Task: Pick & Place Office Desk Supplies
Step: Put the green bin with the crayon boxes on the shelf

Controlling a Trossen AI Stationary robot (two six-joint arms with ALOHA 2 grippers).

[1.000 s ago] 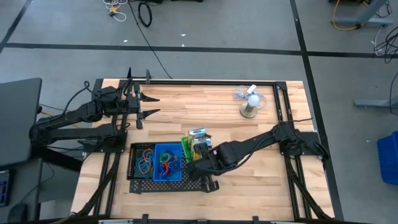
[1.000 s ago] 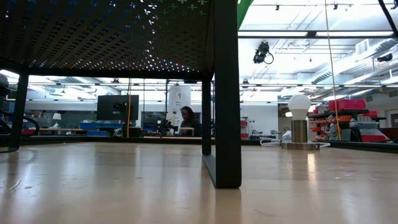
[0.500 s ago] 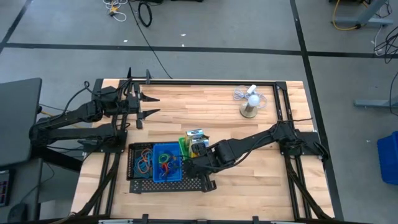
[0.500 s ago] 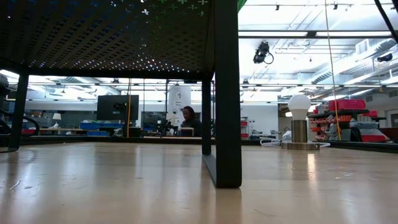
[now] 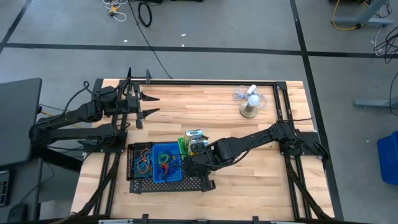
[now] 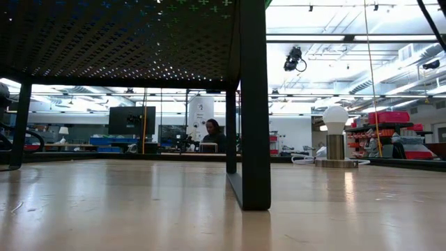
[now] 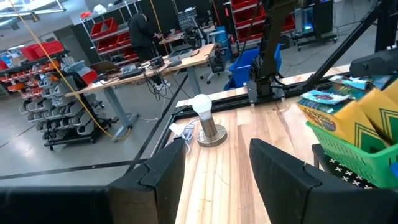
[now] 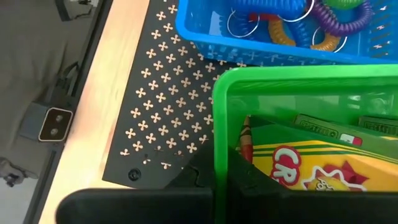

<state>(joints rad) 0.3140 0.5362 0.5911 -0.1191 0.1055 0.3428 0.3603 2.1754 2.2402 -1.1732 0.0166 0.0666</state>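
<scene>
The green bin [image 5: 183,148] stands at the right end of the black mesh tray [image 5: 163,185], holding a yellow crayon box [image 8: 298,165] and green-white boxes [image 8: 320,126]. Left of it are the blue bin [image 5: 166,163] of coiled loops [image 8: 280,18] and a black bin [image 5: 143,160] of rubber bands. My right gripper [image 5: 188,163] is at the green bin's near side, shut on its wall. My left gripper [image 5: 148,106] waits open above the table's far left part, and its wrist view shows the gap between its fingers [image 7: 217,168]. My right gripper [image 8: 224,180] has the green bin's wall [image 8: 221,140] near a corner, with one finger [image 8: 252,177] inside the bin and the other [image 8: 196,174] outside. It comes from above, slanting in from the table's right. Whether the bin is lifted off the tray does not show.
The small lamp with a white bulb stands on the far right part of the table, its cord coiled beside it. The tray stands on legs [image 6: 254,139] above the wood, as the low view shows. Bare wood lies between the tray and the lamp.
My right gripper has moved a little toward the table's left, over the tray's right end. The green bin with its boxes has shifted left with it, closer to the blue bin.
</scene>
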